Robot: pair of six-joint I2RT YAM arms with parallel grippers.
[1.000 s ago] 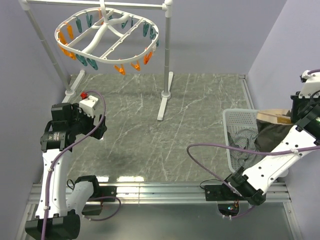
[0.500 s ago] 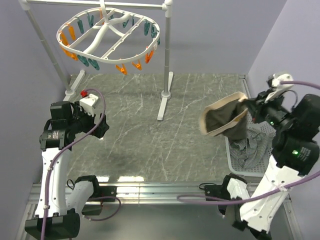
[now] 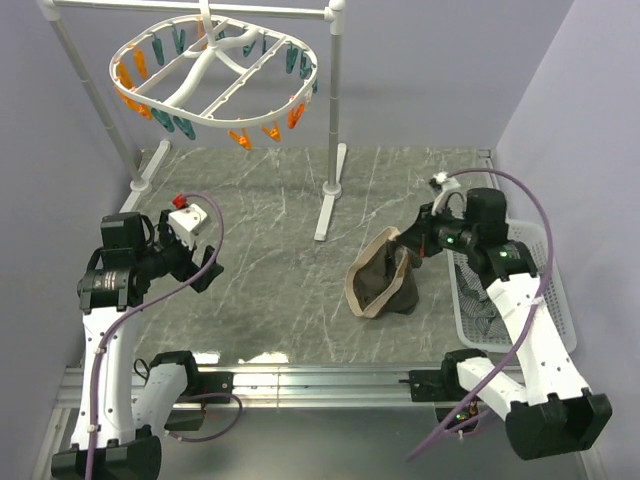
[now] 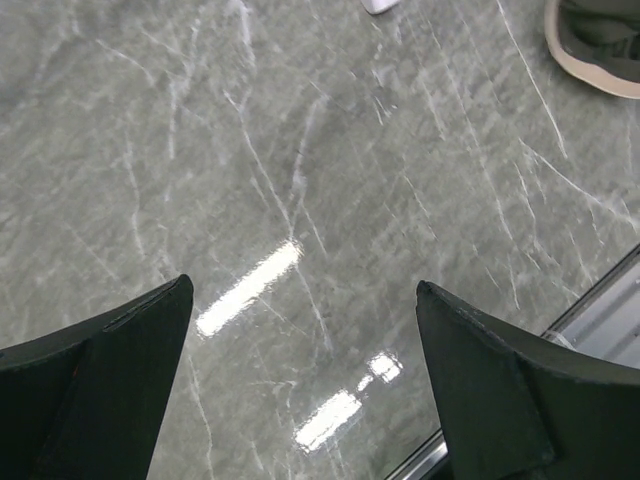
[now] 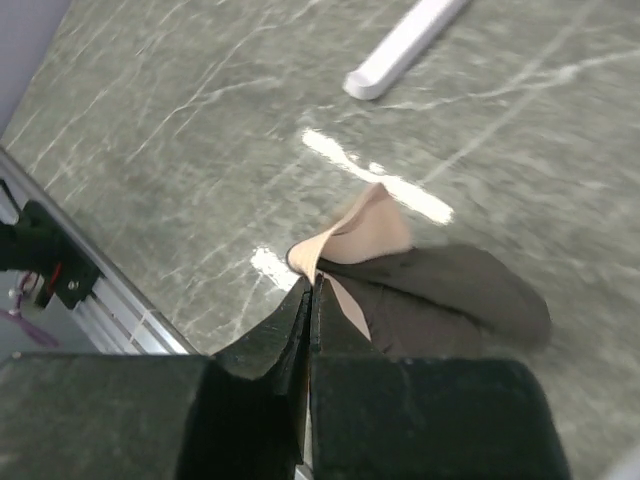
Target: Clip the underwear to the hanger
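Observation:
The underwear, dark olive-brown with a tan waistband, hangs from my right gripper with its lower part resting on the table. In the right wrist view the jaws are pressed shut on the tan waistband and the dark cloth spreads beyond them. The hanger, a white oval ring with orange and teal clothespins, hangs from the rail at the back left. My left gripper is open and empty at the left, over bare table. A corner of the underwear shows in the left wrist view.
A white pole rail stand holds the hanger, with its foot on the table. A white basket with grey striped cloth sits at the right edge. A metal rail runs along the near edge.
My right gripper has carried the underwear from above the basket leftward and down, until its lower part rests on the table. The left arm has shifted slightly.

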